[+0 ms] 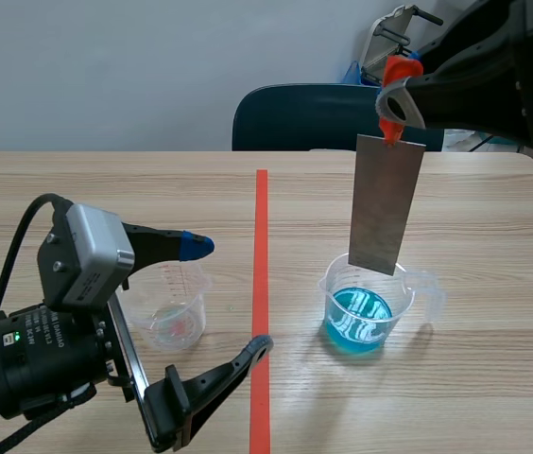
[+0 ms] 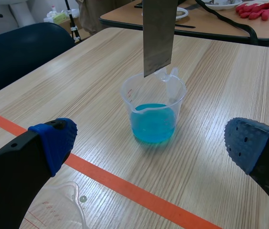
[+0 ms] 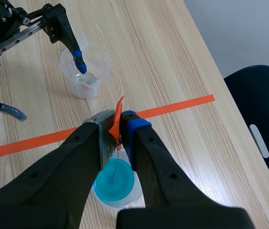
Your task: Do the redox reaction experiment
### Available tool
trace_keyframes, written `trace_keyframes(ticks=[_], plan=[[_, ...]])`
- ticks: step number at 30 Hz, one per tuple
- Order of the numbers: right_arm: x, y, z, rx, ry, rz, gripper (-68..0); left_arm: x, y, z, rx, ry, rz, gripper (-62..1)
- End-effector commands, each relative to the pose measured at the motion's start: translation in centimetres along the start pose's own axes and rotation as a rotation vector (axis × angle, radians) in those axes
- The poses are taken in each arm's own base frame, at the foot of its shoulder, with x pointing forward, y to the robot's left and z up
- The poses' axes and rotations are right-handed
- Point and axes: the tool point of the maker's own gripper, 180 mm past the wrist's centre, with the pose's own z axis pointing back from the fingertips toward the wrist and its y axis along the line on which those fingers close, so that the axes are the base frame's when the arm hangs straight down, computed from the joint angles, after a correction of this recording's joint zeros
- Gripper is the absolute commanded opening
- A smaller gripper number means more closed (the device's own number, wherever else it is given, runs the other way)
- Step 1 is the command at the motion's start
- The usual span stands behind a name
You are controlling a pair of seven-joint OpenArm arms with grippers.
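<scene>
Dark blue chair point(image 1: 295, 118) behind wooden table point(image 1: 493, 397), pale wall point(image 1: 106, 66) beyond

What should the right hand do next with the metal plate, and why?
Probably lower it straight down. The right hand, shut on the orange-red clip of the metal plate, holds it upright over the beaker. The plate's lower edge hangs about at the rim, not yet in the blue liquid, so a short descent should dip it.

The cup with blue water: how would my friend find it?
Find the orange-red tape line on the table. The blue-water cup stands right of it, under a hanging metal plate. The other clear cup, across the line, has no blue inside.
</scene>
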Motion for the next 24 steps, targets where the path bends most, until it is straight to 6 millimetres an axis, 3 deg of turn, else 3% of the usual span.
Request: trace_keyframes(ticks=[1,10,24], plan=[[1.3,-0.5,0.3,-0.017,-0.035,0.026,-66.9,0.9,0.0,-0.3,0.002,-0.033,0.005,1.4],[1.3,-0.3,0.0,0.001,-0.049,0.018,-66.9,0.9,0.0,-0.3,0.002,-0.033,0.005,1.4],[-2.7,0.1,-1.6,-0.006,-0.041,-0.026,-66.9,0.8,-0.1,-0.2,0.002,-0.031,0.005,1.4]])
